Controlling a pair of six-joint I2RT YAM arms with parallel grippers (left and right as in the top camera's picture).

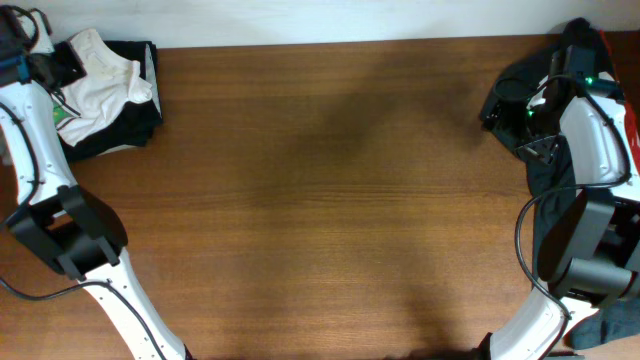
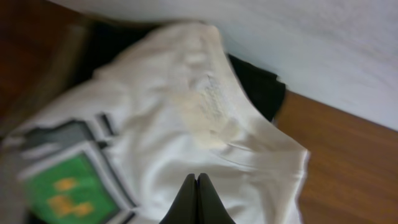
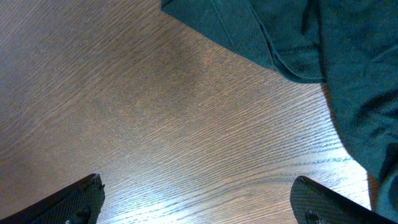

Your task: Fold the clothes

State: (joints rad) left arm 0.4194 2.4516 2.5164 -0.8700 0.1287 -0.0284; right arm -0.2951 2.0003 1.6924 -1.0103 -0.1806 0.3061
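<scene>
The white T-shirt (image 1: 100, 85) lies bunched at the table's far left corner on top of a black garment (image 1: 135, 125). Its green label (image 1: 63, 113) shows at its left side. In the left wrist view the white cloth (image 2: 205, 106) fills the frame, with the green label (image 2: 68, 186) at lower left. My left gripper (image 1: 60, 72) is shut, its tips (image 2: 197, 180) well above the white cloth; nothing shows between them. My right gripper (image 1: 492, 108) is open and empty over bare wood (image 3: 196, 186) at the far right.
A dark teal garment (image 3: 298, 37) lies beside the right gripper and under the right arm (image 1: 548, 170). A black garment with red marks (image 1: 600, 40) sits at the far right corner. The wooden table (image 1: 320, 200) ends at a white wall behind.
</scene>
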